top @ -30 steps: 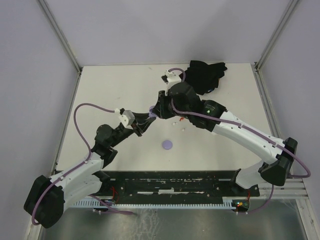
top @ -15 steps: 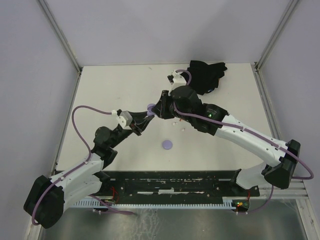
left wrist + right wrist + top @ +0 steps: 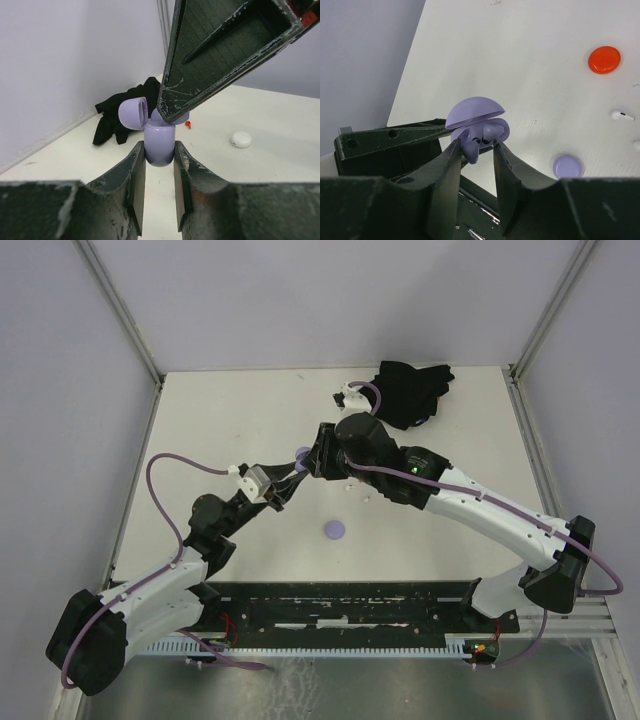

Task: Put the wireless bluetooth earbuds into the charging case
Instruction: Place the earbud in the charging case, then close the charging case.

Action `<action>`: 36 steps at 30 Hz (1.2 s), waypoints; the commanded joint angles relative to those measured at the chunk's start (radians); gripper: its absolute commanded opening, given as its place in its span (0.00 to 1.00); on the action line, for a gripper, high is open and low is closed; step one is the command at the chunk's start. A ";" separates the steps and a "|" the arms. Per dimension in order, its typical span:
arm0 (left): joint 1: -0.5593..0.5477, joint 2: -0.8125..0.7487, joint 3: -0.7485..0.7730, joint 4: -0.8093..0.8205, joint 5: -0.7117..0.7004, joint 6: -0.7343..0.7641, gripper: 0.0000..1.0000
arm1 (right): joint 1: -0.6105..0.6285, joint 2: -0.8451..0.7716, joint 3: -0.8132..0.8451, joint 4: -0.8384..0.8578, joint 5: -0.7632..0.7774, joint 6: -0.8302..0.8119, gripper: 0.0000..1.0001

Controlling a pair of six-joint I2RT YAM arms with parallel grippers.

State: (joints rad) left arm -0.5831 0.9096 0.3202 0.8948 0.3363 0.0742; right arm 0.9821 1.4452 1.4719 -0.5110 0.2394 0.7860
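Note:
My left gripper is shut on the lavender charging case, held off the table with its lid flipped open. From above, the case shows between the two grippers. My right gripper is right at the case mouth, jaws parted. A lavender earbud sticks out of the case beside the right gripper's left finger, and another lavender earbud sits in the case. A white earbud lies on the table. A red disc lies behind the case.
A lavender disc lies mid-table, a red disc farther off and a white disc to the right. A black cloth is bunched at the far right corner. White walls enclose the table.
The right gripper has stayed at the case and its jaws have parted from the lavender earbud. The left gripper has kept still with the case.

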 commanded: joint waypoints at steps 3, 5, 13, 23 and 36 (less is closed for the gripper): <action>-0.006 -0.003 0.010 0.090 -0.022 0.057 0.03 | 0.002 -0.014 0.047 -0.016 0.022 -0.009 0.43; -0.007 -0.001 0.010 0.090 -0.022 0.056 0.03 | 0.002 -0.015 0.050 -0.013 0.006 -0.009 0.44; -0.006 0.003 0.013 0.076 -0.014 0.055 0.03 | 0.002 -0.013 0.062 0.019 -0.070 -0.009 0.43; -0.006 0.014 0.007 0.104 0.012 0.024 0.03 | 0.004 -0.005 0.065 0.063 -0.145 -0.022 0.43; -0.006 0.029 0.001 0.173 0.119 -0.028 0.03 | 0.017 0.017 0.096 0.109 -0.234 -0.082 0.42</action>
State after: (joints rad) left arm -0.5850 0.9360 0.3161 0.9691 0.3847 0.0803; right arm 0.9932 1.4548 1.5105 -0.4618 0.0387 0.7345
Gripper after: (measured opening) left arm 0.320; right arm 0.427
